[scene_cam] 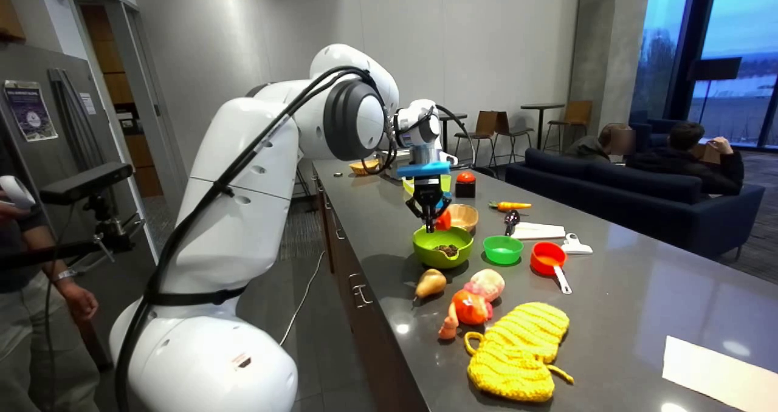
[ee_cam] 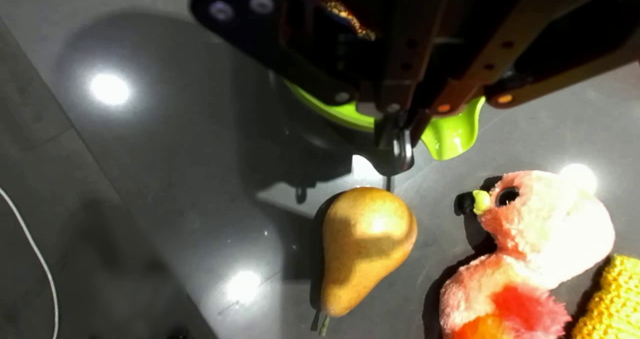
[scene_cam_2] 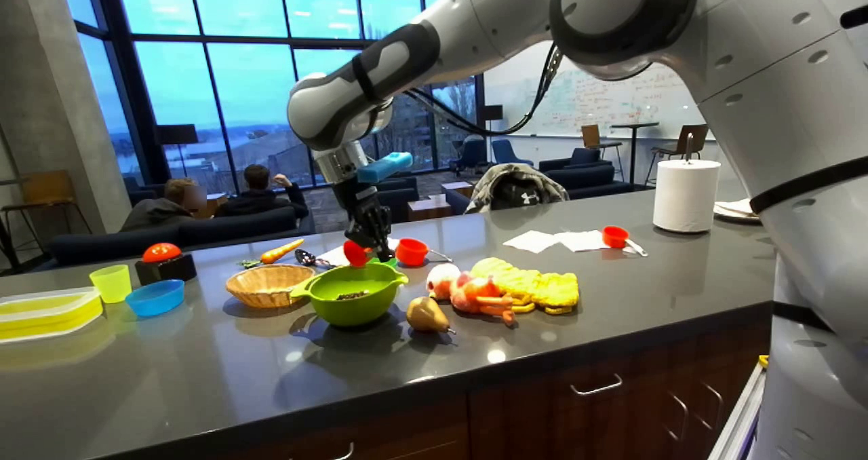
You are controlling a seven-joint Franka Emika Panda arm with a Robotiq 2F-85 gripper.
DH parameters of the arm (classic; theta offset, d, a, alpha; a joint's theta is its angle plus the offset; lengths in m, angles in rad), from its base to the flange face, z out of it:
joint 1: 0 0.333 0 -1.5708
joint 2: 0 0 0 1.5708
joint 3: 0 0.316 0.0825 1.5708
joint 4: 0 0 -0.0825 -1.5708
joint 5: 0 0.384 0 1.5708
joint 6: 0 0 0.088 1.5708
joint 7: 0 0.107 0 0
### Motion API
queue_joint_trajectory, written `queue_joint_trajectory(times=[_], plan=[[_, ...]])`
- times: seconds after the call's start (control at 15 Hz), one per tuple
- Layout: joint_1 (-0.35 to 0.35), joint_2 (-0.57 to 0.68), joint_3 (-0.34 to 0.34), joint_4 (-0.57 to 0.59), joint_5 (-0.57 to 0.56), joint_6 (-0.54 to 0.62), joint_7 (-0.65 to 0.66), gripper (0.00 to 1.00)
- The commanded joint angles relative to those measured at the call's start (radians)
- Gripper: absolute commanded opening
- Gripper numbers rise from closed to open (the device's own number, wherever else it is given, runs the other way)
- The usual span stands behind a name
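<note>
Steel-grey refrigerator [scene_cam: 67, 126], recorded in an exterior view only, stands left of the dark counter [scene_cam: 620, 278]. Rightward, the gripper [scene_cam: 430, 225] pinches a red measuring cup [scene_cam: 444, 220], visible in both exterior views, hidden in the wrist view. Cup appearance: bright, tilted, positioned above the lime-green bowl [scene_cam: 442, 262].

Arm [scene_cam: 255, 199] bent, wrist [scene_cam_2: 338, 163] tilted, fingers [scene_cam: 430, 217] clamped tight, pointing down.

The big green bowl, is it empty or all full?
Neither: the big green bowl has small brown bits at the bottom and bare wall above them, in both exterior views.
</note>
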Motion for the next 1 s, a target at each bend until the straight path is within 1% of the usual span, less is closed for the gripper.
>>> queue_joint_trajectory(times=[0.0,0.4,0.73,0.87,0.93], plan=[[0.018,0.049,0.010,0.086,-0.033,-0.078,-0.063,0.01],[0.047,0.130,0.005,0.205,-0.096,-0.126,-0.125,0.01],[0.055,0.190,0.000,0.266,-0.119,-0.130,-0.150,0.01],[0.074,0.207,-0.021,0.274,-0.183,-0.112,-0.139,0.01],[0.074,0.217,-0.020,0.282,-0.193,-0.112,-0.141,0.01]])
